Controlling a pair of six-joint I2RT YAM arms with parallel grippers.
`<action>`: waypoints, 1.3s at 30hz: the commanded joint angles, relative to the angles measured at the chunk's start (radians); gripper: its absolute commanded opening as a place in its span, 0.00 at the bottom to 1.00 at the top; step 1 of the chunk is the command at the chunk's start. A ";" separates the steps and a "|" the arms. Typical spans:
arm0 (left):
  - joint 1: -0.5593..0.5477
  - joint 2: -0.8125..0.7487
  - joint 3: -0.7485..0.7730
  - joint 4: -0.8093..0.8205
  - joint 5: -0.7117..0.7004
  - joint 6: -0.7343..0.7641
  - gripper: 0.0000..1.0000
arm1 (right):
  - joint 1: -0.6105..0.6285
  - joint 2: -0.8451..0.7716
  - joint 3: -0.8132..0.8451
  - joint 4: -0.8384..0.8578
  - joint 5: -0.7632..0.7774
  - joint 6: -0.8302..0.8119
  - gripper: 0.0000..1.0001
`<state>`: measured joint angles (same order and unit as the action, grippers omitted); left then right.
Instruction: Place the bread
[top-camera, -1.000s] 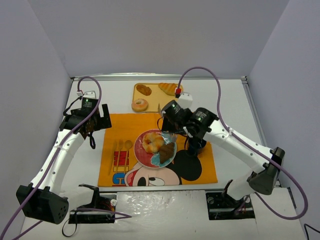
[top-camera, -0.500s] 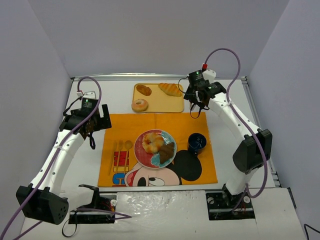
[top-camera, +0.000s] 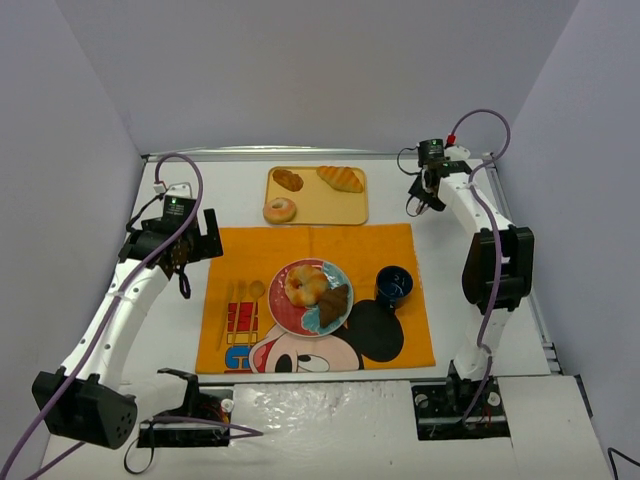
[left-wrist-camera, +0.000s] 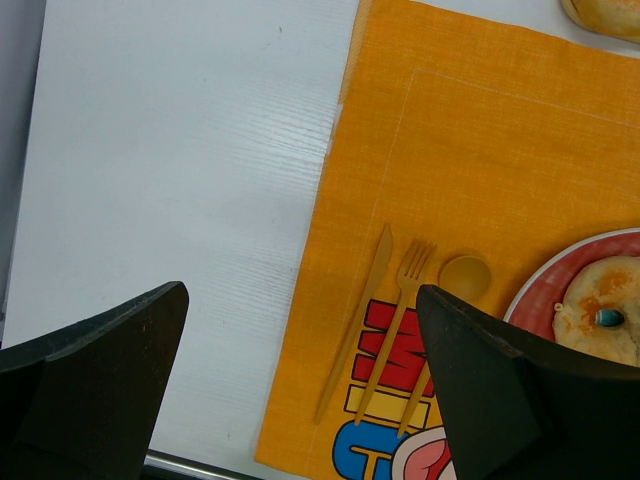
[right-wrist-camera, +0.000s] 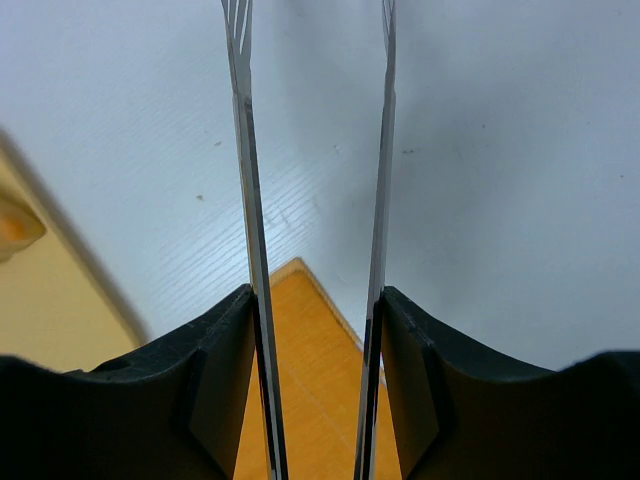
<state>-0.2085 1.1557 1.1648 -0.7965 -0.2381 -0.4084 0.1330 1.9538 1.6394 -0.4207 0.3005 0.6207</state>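
Shows the right gripper (right-wrist-camera: 312, 20) with fingers apart, holding nothing, above bare table (top-camera: 240, 190) at 3 o'clock of the tray (top-camera: 320, 205). Finds the left gripper (left-wrist-camera: 300, 300) likewise spread and empty, at 9 o'clock of the plate (top-camera: 273, 300). Puts ring-shaped bread (top-camera: 303, 284) and a brown piece (top-camera: 335, 303) on that plate, with three more breads (top-camera: 342, 178) on the tray at 12 o'clock.

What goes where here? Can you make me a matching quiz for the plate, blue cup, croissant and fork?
Things:
1 plate
2 blue cup
3 croissant
4 fork

Places:
A on the tan tray
B on the orange mat, left of the plate
C on the orange mat, right of the plate
D middle of the orange mat

Pairs: 1-D, 2-C, 3-A, 4-B
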 joint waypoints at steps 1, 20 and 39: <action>-0.006 -0.028 0.047 0.026 -0.003 0.002 0.97 | -0.042 0.029 0.059 0.063 0.049 -0.042 0.46; -0.006 -0.028 0.042 0.026 -0.007 0.000 0.97 | -0.205 0.186 0.068 0.077 -0.031 -0.099 0.49; -0.005 -0.034 0.055 0.013 -0.013 0.006 0.97 | -0.140 0.243 0.063 0.048 -0.021 -0.106 0.68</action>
<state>-0.2085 1.1553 1.1648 -0.7971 -0.2340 -0.4080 0.0047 2.2078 1.6688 -0.3569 0.2419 0.5186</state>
